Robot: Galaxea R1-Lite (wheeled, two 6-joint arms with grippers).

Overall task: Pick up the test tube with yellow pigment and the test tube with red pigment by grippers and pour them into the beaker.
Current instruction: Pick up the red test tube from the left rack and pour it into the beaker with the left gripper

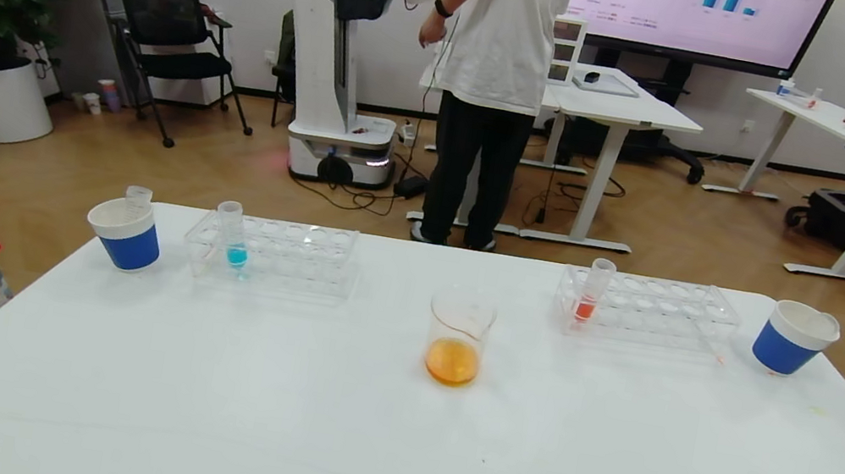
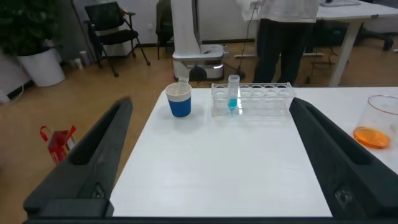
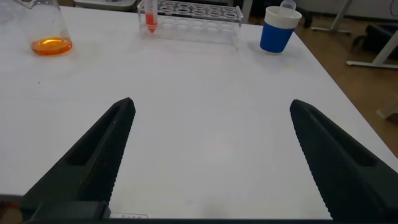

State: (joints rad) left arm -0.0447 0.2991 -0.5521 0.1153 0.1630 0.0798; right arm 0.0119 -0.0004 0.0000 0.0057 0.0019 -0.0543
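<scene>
The beaker [image 1: 456, 346] stands at the table's middle with orange liquid at its bottom; it also shows in the left wrist view [image 2: 376, 121] and the right wrist view [image 3: 50, 31]. A test tube with red pigment [image 1: 591, 295] stands upright in the right rack [image 1: 659, 311], also seen in the right wrist view [image 3: 150, 18]. No tube with yellow liquid shows. My left gripper [image 2: 211, 106] is open and empty over the table's near left. My right gripper [image 3: 211, 102] is open and empty over the near right. Neither gripper shows in the head view.
A blue-liquid tube [image 1: 233, 240] stands in the left rack [image 1: 282, 252]. A blue-and-white cup [image 1: 125, 232] at far left holds an empty tube [image 1: 137, 200]. Another cup [image 1: 792, 337] stands at far right. A person [image 1: 493, 69] stands beyond the table.
</scene>
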